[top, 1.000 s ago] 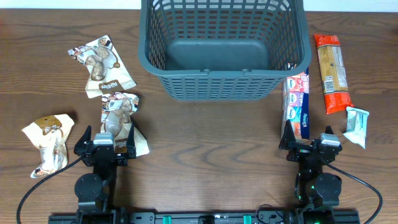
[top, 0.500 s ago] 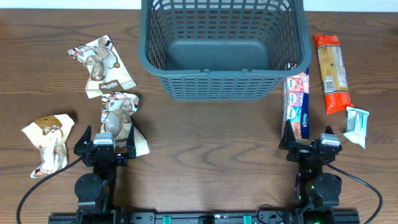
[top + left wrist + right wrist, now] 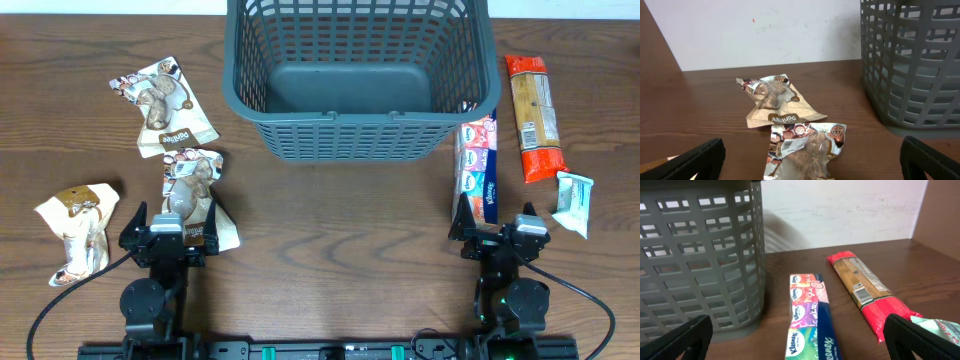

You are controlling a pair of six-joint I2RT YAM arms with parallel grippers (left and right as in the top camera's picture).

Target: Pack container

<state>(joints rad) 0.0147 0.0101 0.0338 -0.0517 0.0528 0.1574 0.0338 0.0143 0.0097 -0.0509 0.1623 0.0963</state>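
The dark grey-blue basket (image 3: 360,80) stands at the back centre, with nothing visible inside; it also shows in the left wrist view (image 3: 912,65) and the right wrist view (image 3: 700,255). My left gripper (image 3: 167,232) is open at the front left, its fingers well above a brown snack packet (image 3: 192,190) (image 3: 805,150). My right gripper (image 3: 497,232) is open at the front right, with a Kleenex tissue pack (image 3: 477,165) (image 3: 810,320) lying on the table well below its fingers.
A second brown snack packet (image 3: 163,105) (image 3: 775,100) lies at the back left. A cream packet (image 3: 80,225) lies at the far left. A red-ended pasta packet (image 3: 532,115) (image 3: 865,292) and a small pale green packet (image 3: 574,203) lie at the right.
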